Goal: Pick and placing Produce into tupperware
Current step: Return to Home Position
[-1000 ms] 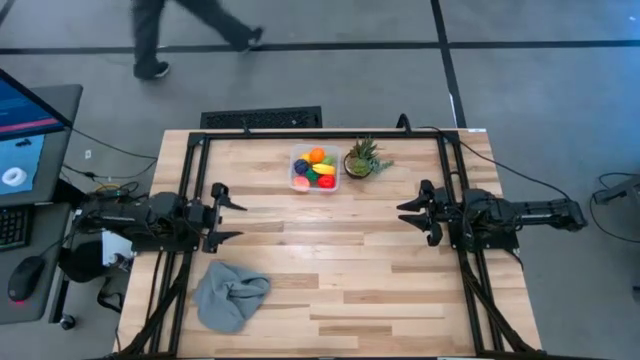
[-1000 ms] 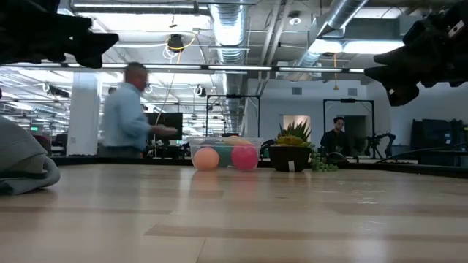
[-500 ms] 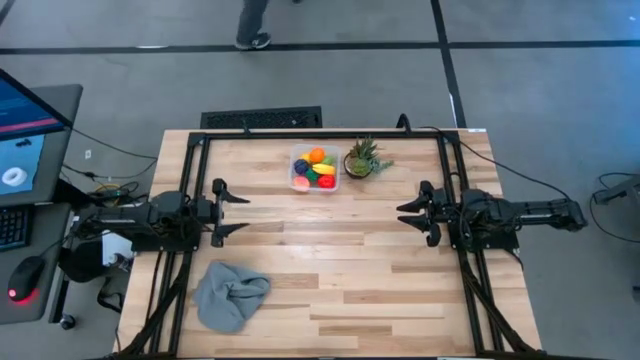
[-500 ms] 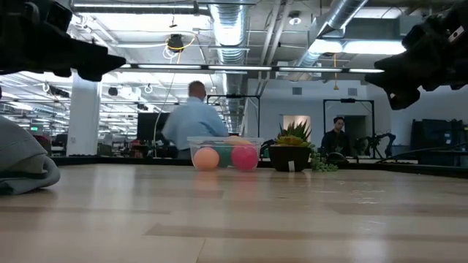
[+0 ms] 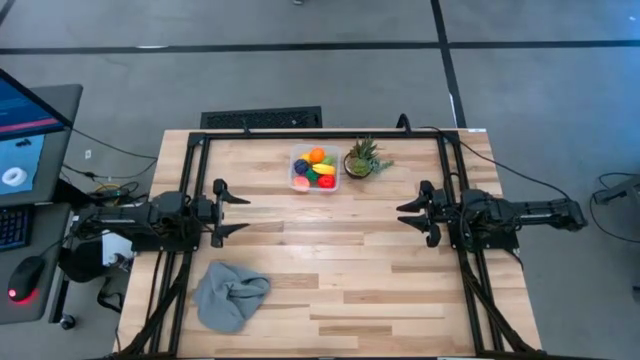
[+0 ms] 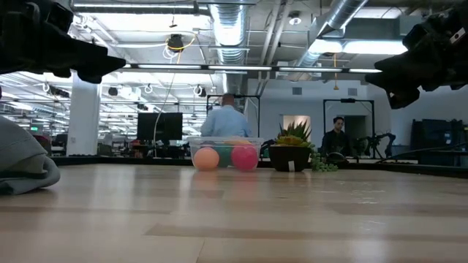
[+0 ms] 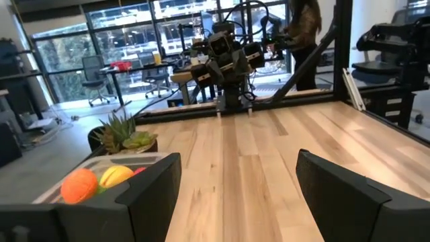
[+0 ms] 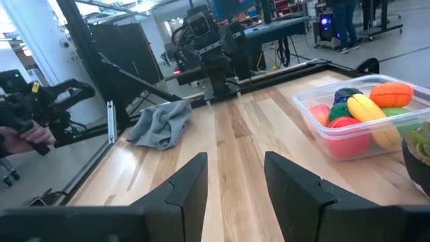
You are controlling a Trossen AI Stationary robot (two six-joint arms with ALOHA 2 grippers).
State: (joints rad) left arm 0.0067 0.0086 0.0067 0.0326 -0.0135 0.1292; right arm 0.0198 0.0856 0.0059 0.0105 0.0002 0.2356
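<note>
Compared with the frame one second earlier, the left gripper (image 5: 242, 214) had shifted slightly and then sat in the same place as half a second ago. The right gripper (image 5: 404, 215) showed no change. Both hung above the table (image 5: 330, 270) near its opposite side edges, pointing at each other, well apart. Each had its fingers spread and held nothing.

The tupperware (image 5: 292, 165) stood unmoved, ahead of both grippers and off toward the table's far edge, well clear of each. It held the tangerine (image 5: 317, 155), banana (image 5: 323, 169), dark grapes (image 5: 302, 167) and a red (image 5: 326, 182) and a pink (image 5: 301, 183) piece. No loose produce was visible on the wood. Judgement: loading looked finished and the arms were at or close to their rest pose.

Surface: pale wood planks. The potted plant (image 5: 361, 160) stood just beside the tupperware; a crumpled grey cloth (image 5: 231, 293) lay near the left gripper, on its near-edge side.

Room: open workshop with ceiling ducts. A walking person (image 6: 227, 120) had crossed to behind the tupperware in the low view.
</note>
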